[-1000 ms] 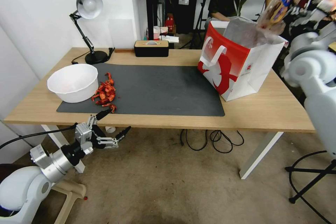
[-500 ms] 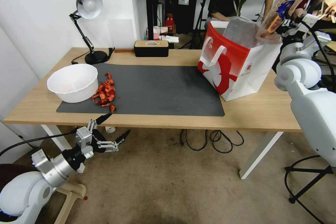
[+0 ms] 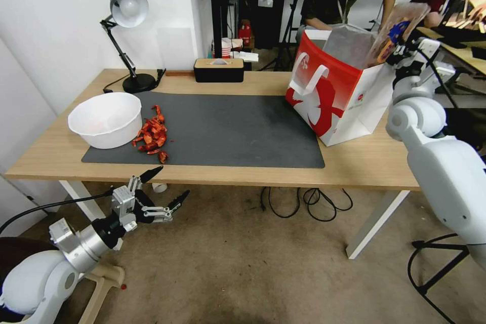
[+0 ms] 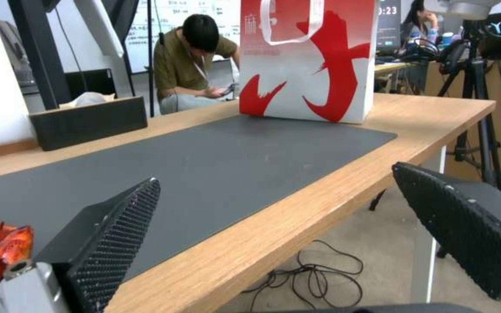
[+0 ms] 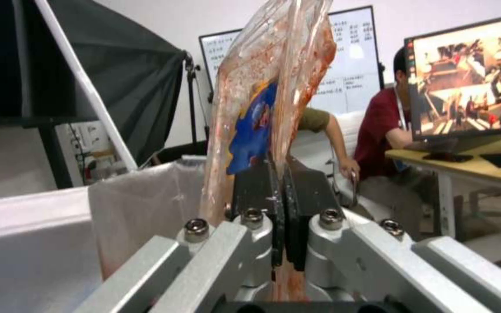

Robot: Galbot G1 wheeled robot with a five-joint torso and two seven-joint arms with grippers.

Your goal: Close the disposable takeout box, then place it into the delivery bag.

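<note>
My right gripper point(image 5: 279, 191), jaws clenched on a clear, sauce-smeared takeout box point(image 5: 268, 100) above the red-and-white paper delivery bag point(image 3: 339, 96), wrist view showing the pinch, left gripper point(image 3: 164, 190) released just off the near edge of the wooden table point(image 3: 369, 162).

Open top of delivery bag point(image 3: 349, 86) partly blocked at far-right rim by takeout box point(image 3: 392, 35) pinched in right gripper point(image 3: 400, 50). Dark mat point(image 3: 228, 131) mid-table bare; bowl point(image 3: 106, 119) and red scraps point(image 3: 152, 136) crowd left end.

even, bright indoor light; soft shadow under the counter point(image 3: 243, 172); head view bows at its edges; wrist views slightly soft.
</note>
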